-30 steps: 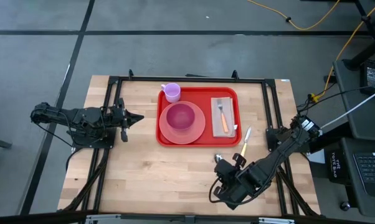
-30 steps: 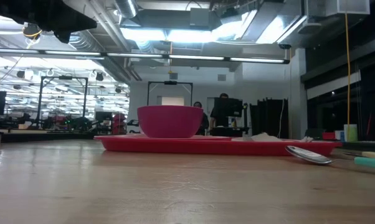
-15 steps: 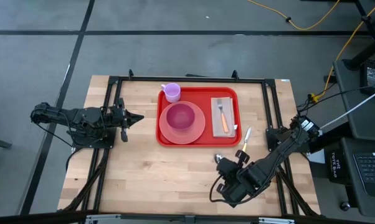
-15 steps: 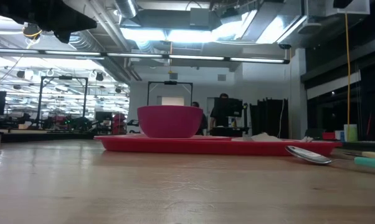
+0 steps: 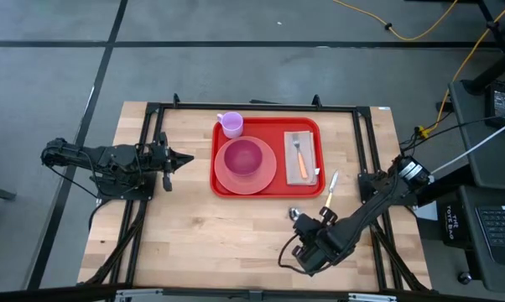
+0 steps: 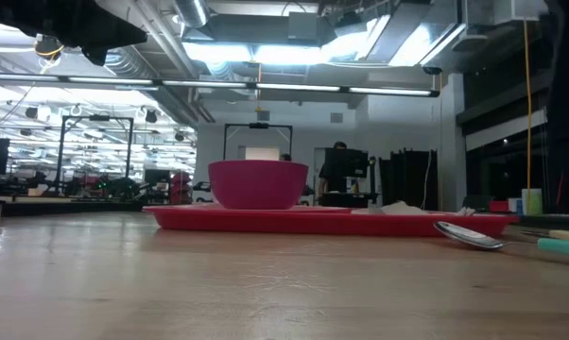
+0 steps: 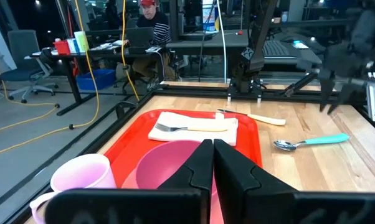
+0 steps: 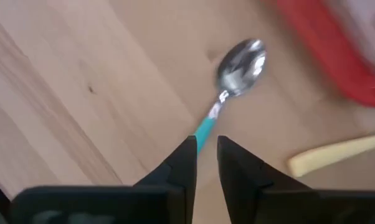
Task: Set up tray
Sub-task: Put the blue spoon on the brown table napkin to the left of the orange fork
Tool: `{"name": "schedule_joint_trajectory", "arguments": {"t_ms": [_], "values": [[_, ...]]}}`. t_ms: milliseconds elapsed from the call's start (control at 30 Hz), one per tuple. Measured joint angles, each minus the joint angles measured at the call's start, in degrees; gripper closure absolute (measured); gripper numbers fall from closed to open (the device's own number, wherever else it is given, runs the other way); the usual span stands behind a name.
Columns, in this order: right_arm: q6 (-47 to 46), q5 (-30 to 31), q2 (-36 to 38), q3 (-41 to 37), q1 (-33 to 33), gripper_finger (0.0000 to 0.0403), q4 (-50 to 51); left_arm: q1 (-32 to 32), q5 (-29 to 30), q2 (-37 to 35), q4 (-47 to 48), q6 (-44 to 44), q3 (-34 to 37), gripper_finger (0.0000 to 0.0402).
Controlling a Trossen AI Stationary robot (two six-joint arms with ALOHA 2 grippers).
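Large flat red plastic tray (image 5: pixel 268 158) located at bench (image 5: pixel 194 226) centre, toward 12 o'clock. Right tool (image 8: pixel 204 149) shifted slightly toward 1 o'clock, over teal-handled metal spoon (image 8: pixel 228 87); fingers narrow, nothing held. Spoon pickup judged imminent. Left tool (image 5: pixel 188 157) parked at 9 o'clock, fingers closed.

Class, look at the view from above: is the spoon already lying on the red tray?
No. The spoon lies on the bare wooden table, off the near right corner of the tray, beside the right end effector.
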State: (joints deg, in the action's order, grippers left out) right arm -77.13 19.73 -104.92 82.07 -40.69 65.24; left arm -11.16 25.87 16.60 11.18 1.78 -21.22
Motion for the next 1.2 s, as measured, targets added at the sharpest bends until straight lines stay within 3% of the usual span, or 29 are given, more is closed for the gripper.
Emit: {"name": "schedule_joint_trajectory", "arguments": {"t_ms": [233,533,1000,1200], "values": [[-0.59,-4.04,0.02,-5.96,0.01,0.0334,-6.15,0.0,0.0,0.0,-0.29,0.02,-0.01,0.0395],[-0.39,-7.33,0.02,-7.48,2.17,0.0333,-8.19,0.01,0.0,0.0,-0.28,0.02,0.0,0.0395],[-0.63,-8.27,0.02,-7.51,2.8,0.0332,-13.28,0.0,0.0,-0.02,-0.26,0.02,0.01,0.0398],[-0.43,-4.55,0.02,-7.51,2.78,0.0294,-11.39,0.0,0.0,0.0,-0.24,0.02,0.0,0.0397]]}}
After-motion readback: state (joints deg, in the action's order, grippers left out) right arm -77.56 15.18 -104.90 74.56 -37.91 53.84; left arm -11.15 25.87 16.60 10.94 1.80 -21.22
